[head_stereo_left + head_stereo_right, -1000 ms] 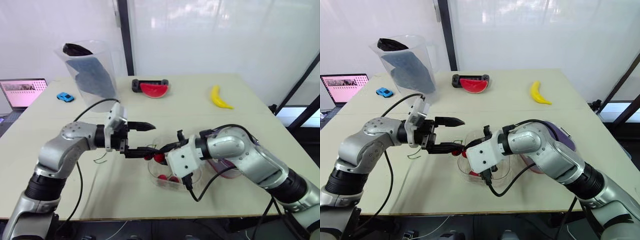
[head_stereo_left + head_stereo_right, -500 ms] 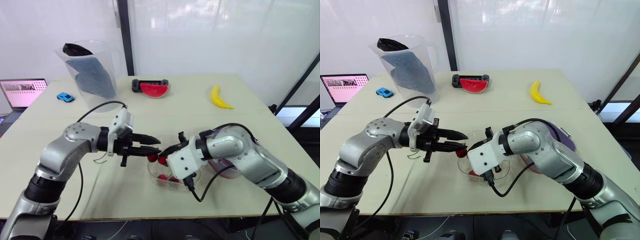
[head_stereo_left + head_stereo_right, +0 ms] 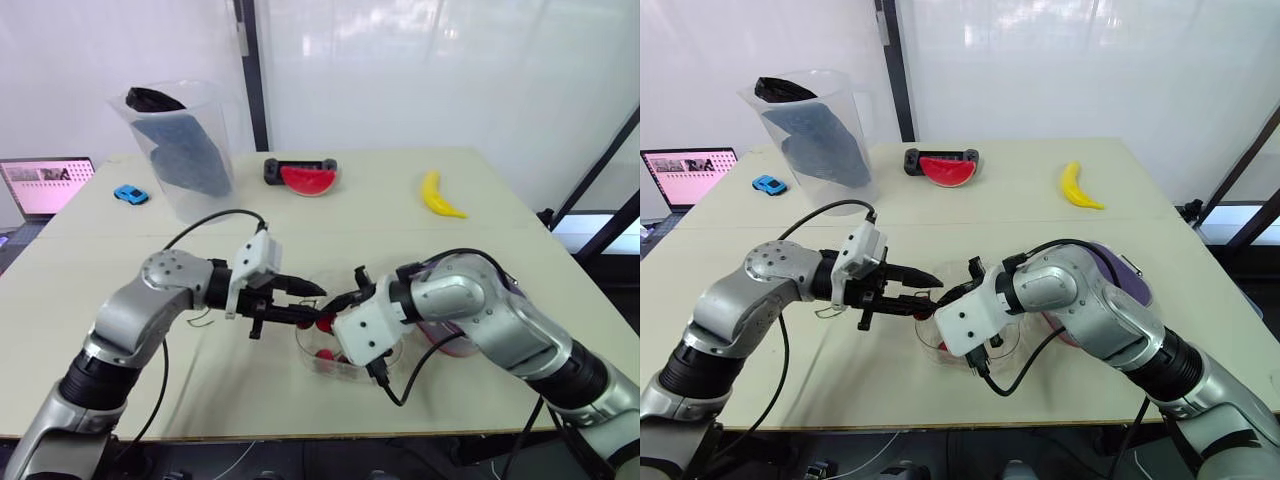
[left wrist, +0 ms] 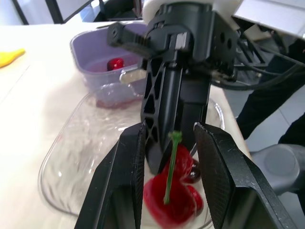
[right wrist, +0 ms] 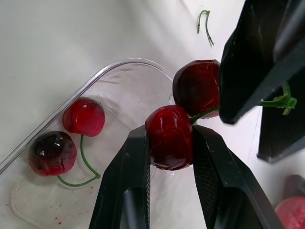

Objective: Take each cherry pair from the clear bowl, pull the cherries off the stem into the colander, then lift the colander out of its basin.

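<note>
R claw [image 5: 169, 134], mine, is clamped on one cherry of the cherry pair [image 5: 181, 117], held just above the clear bowl [image 5: 119, 64]. The 2nd cherry sits right beside the first, outside my fingers. L claw [image 4: 169, 133] meets it head-on. Its jaws stand apart w/ the green stem [image 4: 170, 167] running lengthwise between them and a gap on each side, so no pinch on it.

Views differ. Head views give the layout: both claws nose to nose over the bowl's left rim, cherries a small red spot between them. R wrist view makes the grip plain and adds the bowl's contents: another pair w/ a curled stem, one bright red cherry [image 5: 84, 117] and one darker cherry [image 5: 52, 152], lying on the bottom. It also catches a bare stem [image 5: 205, 21] on the table [image 3: 350, 225] left of the bowl. L wrist view looks past my R claw to the purple colander [image 4: 88, 50] just beyond the bowl, w/ one loose cherry [image 4: 115, 63] inside. I can't tell colander from basin there.

Edges & room: bowl sits near the table's front edge, colander just right of it by my R forearm. Open tabletop lies left of the bowl and behind it, up to a watermelon slice toy [image 3: 308, 180], banana [image 3: 438, 195], big clear jug [image 3: 185, 140] and blue toy car [image 3: 130, 194], all well apart from the claws. Laptop [image 3: 45, 185] sits at far left.
</note>
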You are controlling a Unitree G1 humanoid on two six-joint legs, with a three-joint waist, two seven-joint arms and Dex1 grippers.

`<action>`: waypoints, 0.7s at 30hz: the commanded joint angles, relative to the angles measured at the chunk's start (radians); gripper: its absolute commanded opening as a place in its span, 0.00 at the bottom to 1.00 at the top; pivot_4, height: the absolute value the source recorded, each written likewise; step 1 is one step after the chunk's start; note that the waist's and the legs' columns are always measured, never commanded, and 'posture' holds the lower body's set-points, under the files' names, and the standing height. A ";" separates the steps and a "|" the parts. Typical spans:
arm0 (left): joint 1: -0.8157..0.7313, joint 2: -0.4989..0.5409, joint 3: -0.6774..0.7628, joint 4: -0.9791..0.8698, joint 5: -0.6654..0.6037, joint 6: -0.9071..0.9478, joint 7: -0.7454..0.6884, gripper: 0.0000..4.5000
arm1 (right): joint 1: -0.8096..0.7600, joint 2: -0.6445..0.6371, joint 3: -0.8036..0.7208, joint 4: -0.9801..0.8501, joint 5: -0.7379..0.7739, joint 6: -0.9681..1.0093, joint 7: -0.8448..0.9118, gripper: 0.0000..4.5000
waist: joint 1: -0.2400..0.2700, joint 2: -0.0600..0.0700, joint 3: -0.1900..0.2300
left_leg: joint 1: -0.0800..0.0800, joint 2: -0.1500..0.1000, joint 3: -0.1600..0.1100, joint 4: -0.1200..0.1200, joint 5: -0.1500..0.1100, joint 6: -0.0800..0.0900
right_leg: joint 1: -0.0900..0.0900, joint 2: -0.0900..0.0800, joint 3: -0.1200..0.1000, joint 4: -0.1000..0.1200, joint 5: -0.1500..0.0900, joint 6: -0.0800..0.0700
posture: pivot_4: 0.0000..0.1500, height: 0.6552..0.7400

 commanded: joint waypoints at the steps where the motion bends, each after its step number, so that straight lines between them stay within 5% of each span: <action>1: -0.013 0.000 0.007 -0.025 -0.010 0.007 0.000 0.19 | 0.005 0.009 -0.038 -0.025 -0.003 -0.005 0.007 0.25 | 0.000 0.000 0.000 | 0.000 0.000 0.000 0.000 0.000 0.000 | 0.000 0.000 0.000 0.000 0.000 0.000 | 1.00 1.00; 3: -0.015 0.000 0.005 -0.024 -0.008 0.010 0.000 0.01 | 0.007 0.010 -0.039 -0.026 -0.006 -0.003 0.009 0.25 | 0.000 0.000 0.000 | 0.000 0.000 0.000 0.000 0.000 0.000 | 0.000 0.000 0.000 0.000 0.000 0.000 | 1.00 1.00; 11: -0.028 -0.007 -0.002 -0.011 -0.001 0.009 0.001 0.01 | 0.001 0.014 -0.059 -0.020 0.004 0.026 0.024 0.25 | 0.000 0.000 0.000 | 0.000 0.000 0.000 0.000 0.000 0.000 | 0.000 0.000 0.000 0.000 0.000 0.000 | 1.00 1.00; 12: -0.029 -0.009 -0.001 -0.009 -0.002 0.010 0.004 0.00 | 0.002 0.014 -0.065 -0.022 0.015 0.040 0.031 0.41 | 0.000 0.000 0.000 | 0.000 0.000 0.000 0.000 0.000 0.000 | 0.000 0.000 0.000 0.000 0.000 0.000 | 1.00 1.00; 17: -0.042 -0.028 0.020 0.015 -0.005 -0.001 0.017 0.00 | 0.019 -0.010 -0.108 -0.057 0.048 0.117 0.066 0.90 | 0.001 0.000 0.000 | 0.000 0.000 0.000 0.000 0.000 0.000 | 0.000 0.000 0.000 0.000 0.000 0.000 | 1.00 1.00; 21: -0.076 -0.052 0.025 0.054 0.000 -0.023 0.022 0.00 | 0.057 -0.023 -0.196 -0.095 0.137 0.248 0.071 0.90 | 0.005 0.000 0.000 | 0.000 0.000 0.000 0.001 0.000 0.000 | 0.001 0.000 0.000 0.000 0.000 0.000 | 1.00 1.00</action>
